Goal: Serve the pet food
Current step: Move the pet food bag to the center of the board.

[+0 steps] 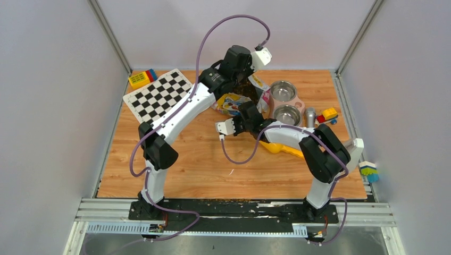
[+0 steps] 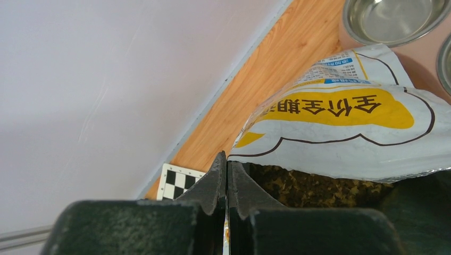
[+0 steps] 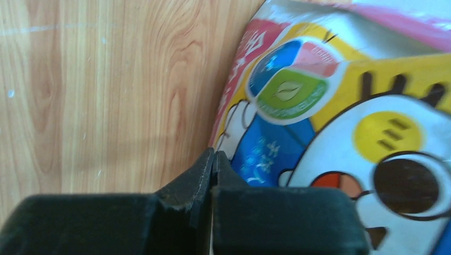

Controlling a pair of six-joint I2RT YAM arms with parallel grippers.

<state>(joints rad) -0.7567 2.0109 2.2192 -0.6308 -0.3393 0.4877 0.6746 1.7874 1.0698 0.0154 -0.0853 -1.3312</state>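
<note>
The pet food (image 2: 319, 188) shows as brown kibble inside the open mouth of the cat-print bag (image 2: 340, 122), which is lifted at the back of the table (image 1: 234, 102). My left gripper (image 2: 227, 159) is shut on the rim of the bag's mouth, with a thin strip of foil between its fingers. My right gripper (image 3: 214, 156) is shut on nothing, by the bag's (image 3: 330, 106) lower side edge. Seen from above, the left gripper (image 1: 243, 81) is at the bag's top and the right gripper (image 1: 251, 114) just below it. Some kibble (image 1: 245, 88) shows at the mouth.
Two steel bowls (image 1: 283, 90) (image 1: 287, 114) in a pink stand sit right of the bag; one bowl (image 2: 393, 18) looks empty. A yellow scoop (image 1: 282, 149) lies under the right arm. A checkerboard (image 1: 159, 95) and toy blocks (image 1: 142, 78) lie at the back left, more toys (image 1: 327, 115) at the right.
</note>
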